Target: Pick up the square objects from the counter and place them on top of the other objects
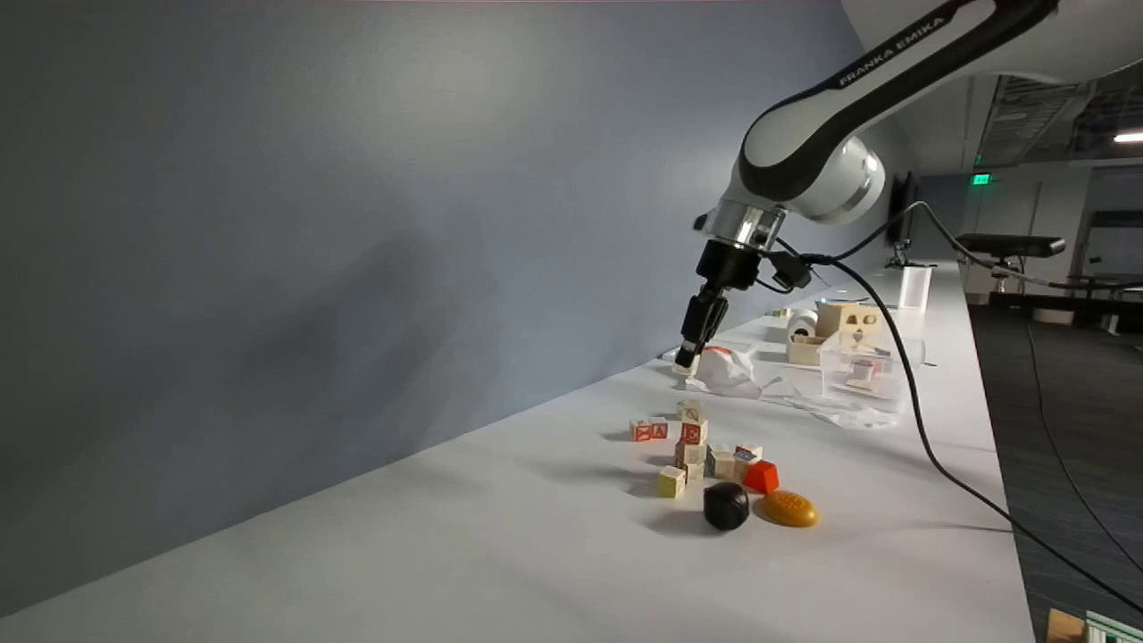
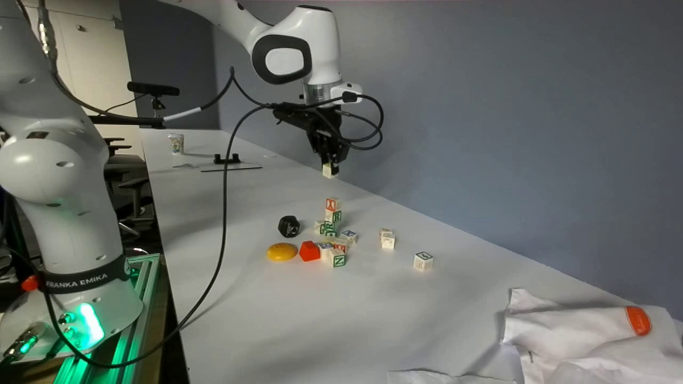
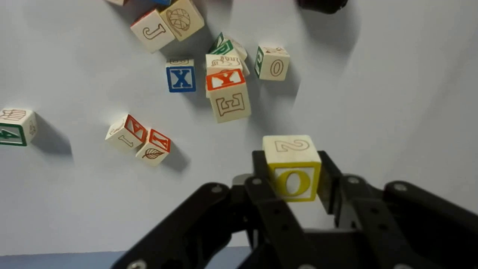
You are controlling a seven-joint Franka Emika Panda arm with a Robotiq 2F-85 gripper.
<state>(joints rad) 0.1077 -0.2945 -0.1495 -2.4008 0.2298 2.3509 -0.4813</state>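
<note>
One pale wooden cube with a green-framed 4 [image 3: 16, 127] sits far left in the wrist view on the flat white counter [image 3: 93, 209], followed by two red-lettered wooden cubes [image 3: 136, 139] and a blue-framed wooden X cube [image 3: 181, 76]. Next stands a stack of pale wooden letter cubes [image 3: 227, 80]; right of it, the black two-fingered gripper [image 3: 293, 168] is closed onto a yellow-framed wooden O cube [image 3: 293, 170], held above the counter.

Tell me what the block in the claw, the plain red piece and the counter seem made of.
Held block: likely wood, fairly matte, given its pale tan faces, thin outlined figure and yellow frame.
Red piece: perhaps plastic, from its even colour and flat facets; finish unclear.
Counter: possibly laminate, matte white, no visible grain.
</note>
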